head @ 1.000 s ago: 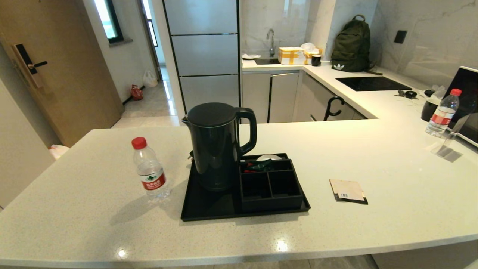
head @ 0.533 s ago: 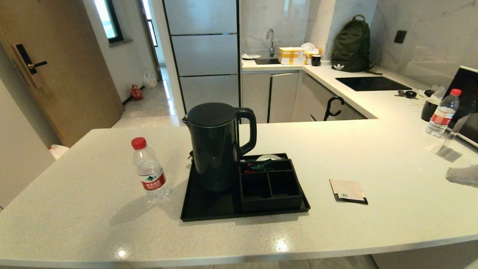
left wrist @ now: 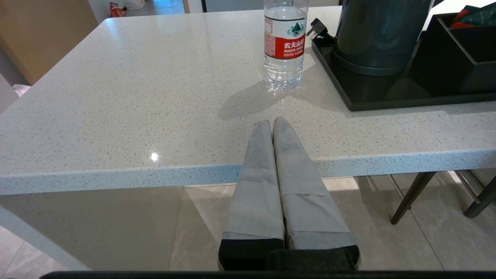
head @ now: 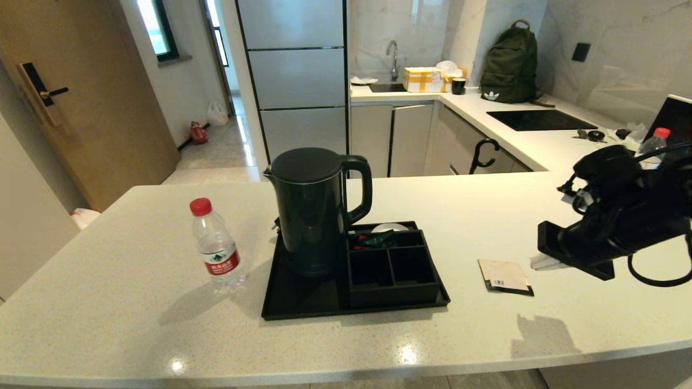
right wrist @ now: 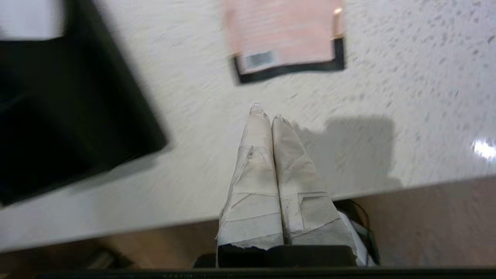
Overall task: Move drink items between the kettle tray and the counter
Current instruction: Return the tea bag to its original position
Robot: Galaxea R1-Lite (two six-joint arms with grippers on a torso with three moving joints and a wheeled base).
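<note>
On the counter (head: 108,324), left of the kettle tray (head: 303,305), stands the clear water bottle (head: 216,246) with its red cap. The beige sachet (head: 504,276) lies flat on the counter to the right of the tray. My right gripper (head: 536,264) hovers just right of the sachet, shut and holding nothing. In the right wrist view the right gripper (right wrist: 267,112) sits a little short of the sachet (right wrist: 285,42). The left gripper (left wrist: 271,123) is shut and empty at the counter's near edge, with the bottle (left wrist: 285,42) ahead of it.
A tall black kettle (head: 311,210) and a three-compartment box (head: 392,267) holding red and green packets (head: 378,239) stand on the tray. A second bottle (head: 654,141) stands far right behind my right arm. A backpack (head: 508,65) and a hob are at the back.
My right arm has swung in from the right edge and now hovers just right of the sachet. The bottle, sachet and tray have not moved.
</note>
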